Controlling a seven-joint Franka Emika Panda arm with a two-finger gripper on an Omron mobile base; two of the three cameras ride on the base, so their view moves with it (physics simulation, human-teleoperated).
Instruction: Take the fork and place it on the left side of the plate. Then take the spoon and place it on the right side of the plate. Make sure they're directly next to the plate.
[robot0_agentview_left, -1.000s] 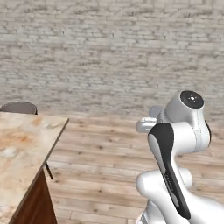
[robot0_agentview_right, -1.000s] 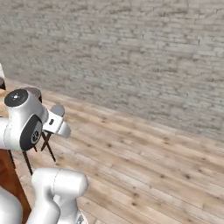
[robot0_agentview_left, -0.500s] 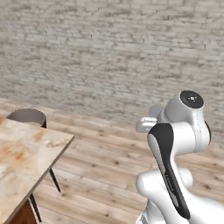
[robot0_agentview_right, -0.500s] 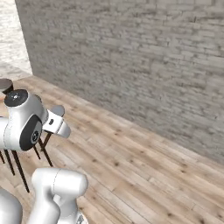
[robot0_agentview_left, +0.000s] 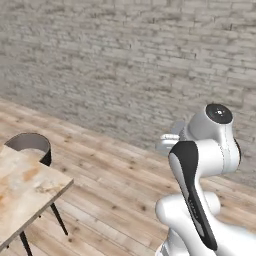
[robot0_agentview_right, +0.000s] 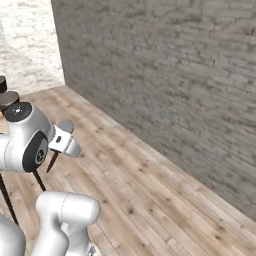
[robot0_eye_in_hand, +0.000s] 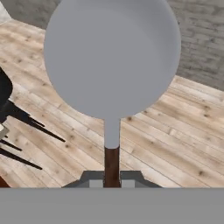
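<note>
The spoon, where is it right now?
The spoon is clamped by its dark handle in the shut pincer in the hand view, its grey bowl up over the wooden floor.

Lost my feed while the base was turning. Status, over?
Gripper shut on the spoon, grey bowl up ahead of the fingers. Base faces brick wall and wood floor; table corner at left. Nothing blocking the arm.

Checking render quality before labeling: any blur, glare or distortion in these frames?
Hand view: spoon bowl looms huge from closeness, flat grey, no glare, beyond the shut gripper tips. Left base view: soft, brick wall slightly blurred, table evenly lit. Right base view: soft, no hard shadows.
</note>
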